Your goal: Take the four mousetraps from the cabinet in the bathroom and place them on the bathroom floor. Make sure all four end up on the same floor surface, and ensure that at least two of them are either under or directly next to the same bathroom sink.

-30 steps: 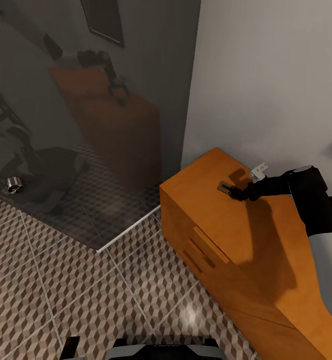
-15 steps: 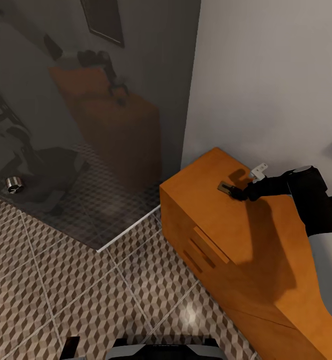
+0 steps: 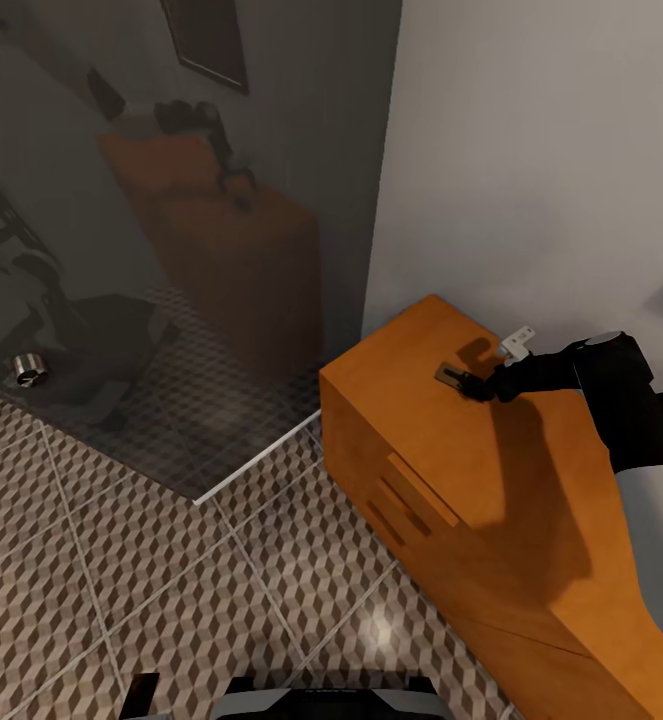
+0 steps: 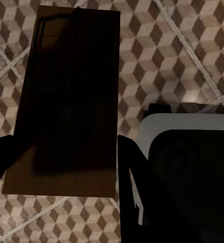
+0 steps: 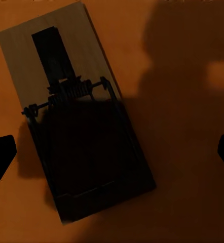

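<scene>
On the cabinet [image 3: 491, 470] top lies one mousetrap [image 5: 79, 131] — the right end effector [image 3: 468, 385] hangs just over it, released. The left end effector [image 4: 64, 152] grasps another mousetrap [image 4: 66, 96] above the bathroom floor [image 4: 193, 50].

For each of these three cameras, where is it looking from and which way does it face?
Head view: from the head, down over the floor and cabinet; right arm reaches to a mousetrap.
Left wrist view: down at the floor; left hand holds a trap.
Right wrist view: down at the cabinet top; right hand open over the mousetrap.
Head and right wrist views share that mousetrap.
</scene>
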### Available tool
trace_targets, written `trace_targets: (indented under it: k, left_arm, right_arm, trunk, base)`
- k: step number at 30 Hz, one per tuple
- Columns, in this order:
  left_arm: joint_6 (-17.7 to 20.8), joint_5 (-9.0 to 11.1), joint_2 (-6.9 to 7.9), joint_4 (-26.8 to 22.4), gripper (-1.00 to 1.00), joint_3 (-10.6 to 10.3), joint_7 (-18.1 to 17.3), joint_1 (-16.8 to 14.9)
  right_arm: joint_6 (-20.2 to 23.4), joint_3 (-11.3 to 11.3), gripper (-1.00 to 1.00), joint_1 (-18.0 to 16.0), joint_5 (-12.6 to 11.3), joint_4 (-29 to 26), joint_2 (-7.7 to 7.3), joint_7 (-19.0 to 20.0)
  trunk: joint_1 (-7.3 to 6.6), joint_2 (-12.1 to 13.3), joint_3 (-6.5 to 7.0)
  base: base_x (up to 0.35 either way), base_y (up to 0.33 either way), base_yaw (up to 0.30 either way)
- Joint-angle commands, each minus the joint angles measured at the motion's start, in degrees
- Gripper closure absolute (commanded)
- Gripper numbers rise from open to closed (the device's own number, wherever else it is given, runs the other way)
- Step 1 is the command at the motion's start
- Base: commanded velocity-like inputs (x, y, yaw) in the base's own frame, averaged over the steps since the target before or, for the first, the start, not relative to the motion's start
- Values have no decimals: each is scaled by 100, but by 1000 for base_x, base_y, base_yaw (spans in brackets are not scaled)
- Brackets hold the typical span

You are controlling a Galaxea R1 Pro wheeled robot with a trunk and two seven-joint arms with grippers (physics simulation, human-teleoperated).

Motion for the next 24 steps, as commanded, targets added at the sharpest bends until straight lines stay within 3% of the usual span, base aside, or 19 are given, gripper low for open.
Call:
trace_targets:
  k: [1, 24]
  left_arm:
    - [-37, -30, 1, 25, 100, 45, 20, -10]
    - [-38, -30, 1, 25, 100, 43, 20, -10]
  right_arm:
    - [29, 8, -100, -5, 44, -7, -2, 41]
    - [27, 8, -100, -5, 44, 96, 1, 31]
  trunk:
    - [3, -10, -8]
    - [3, -10, -34]
  base:
    - [0, 54, 0]
    - [0, 7, 0]
